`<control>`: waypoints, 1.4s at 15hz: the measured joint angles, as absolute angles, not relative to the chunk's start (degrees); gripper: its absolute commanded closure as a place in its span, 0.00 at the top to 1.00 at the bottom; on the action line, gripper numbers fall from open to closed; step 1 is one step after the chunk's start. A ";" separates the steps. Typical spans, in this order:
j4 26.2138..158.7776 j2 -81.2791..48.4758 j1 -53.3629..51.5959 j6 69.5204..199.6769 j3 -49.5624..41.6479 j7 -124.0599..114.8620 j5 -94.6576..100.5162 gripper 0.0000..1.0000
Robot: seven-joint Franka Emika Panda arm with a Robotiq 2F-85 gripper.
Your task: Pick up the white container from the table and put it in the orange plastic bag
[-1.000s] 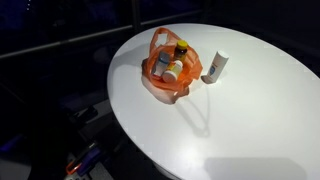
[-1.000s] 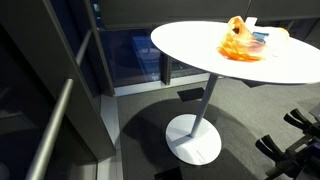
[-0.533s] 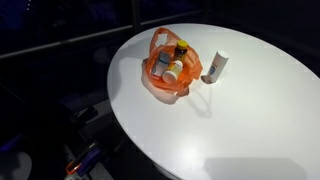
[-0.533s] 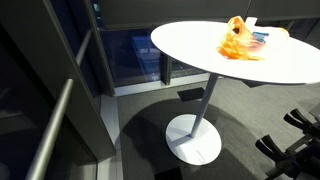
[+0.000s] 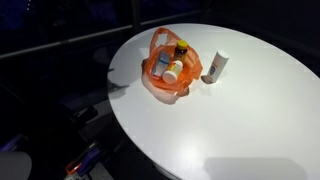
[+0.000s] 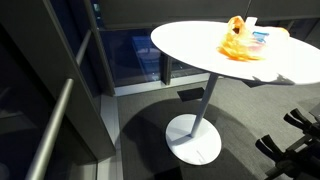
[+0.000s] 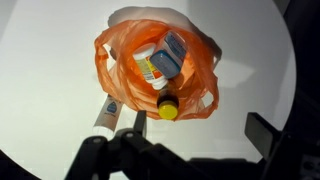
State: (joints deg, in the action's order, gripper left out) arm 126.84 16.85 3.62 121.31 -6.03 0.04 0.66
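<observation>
The white container (image 5: pixel 215 67) stands upright on the round white table (image 5: pixel 250 120), just beside the orange plastic bag (image 5: pixel 168 72). In the wrist view, seen from above, the container (image 7: pixel 106 112) is at the lower left next to the bag (image 7: pixel 120 50). The bag holds an orange-and-white bottle, a blue-and-white container and a dark bottle with a yellow cap (image 7: pixel 168 107). My gripper (image 7: pixel 200 130) is open and empty above the table, on the near side of the bag. Its fingers (image 7: pixel 266 134) touch nothing. The gripper does not show in either exterior view. The bag (image 6: pixel 240 43) also shows there.
The table stands on a single white pedestal (image 6: pixel 195 135). Its curved edge (image 5: pixel 120 120) runs close to the bag. Dark floor, a window wall and a railing (image 6: pixel 50 130) surround it. Bare tabletop lies on the side of the container away from the bag.
</observation>
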 measured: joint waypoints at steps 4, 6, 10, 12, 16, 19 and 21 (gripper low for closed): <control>123.23 9.73 4.95 124.47 -5.68 -5.68 3.62 1.00; 122.08 6.48 5.78 126.52 -5.68 -9.07 6.18 1.00; 120.02 2.02 6.73 128.62 -5.79 -14.35 10.44 1.00; 119.46 1.70 6.77 128.62 -5.88 -14.79 10.79 1.00; 119.43 1.37 6.77 128.75 -5.94 -15.66 11.18 1.00; 119.42 -0.96 6.80 132.20 -6.43 -19.57 11.96 1.00; 119.34 -3.56 6.81 135.33 -6.83 -22.02 11.97 1.00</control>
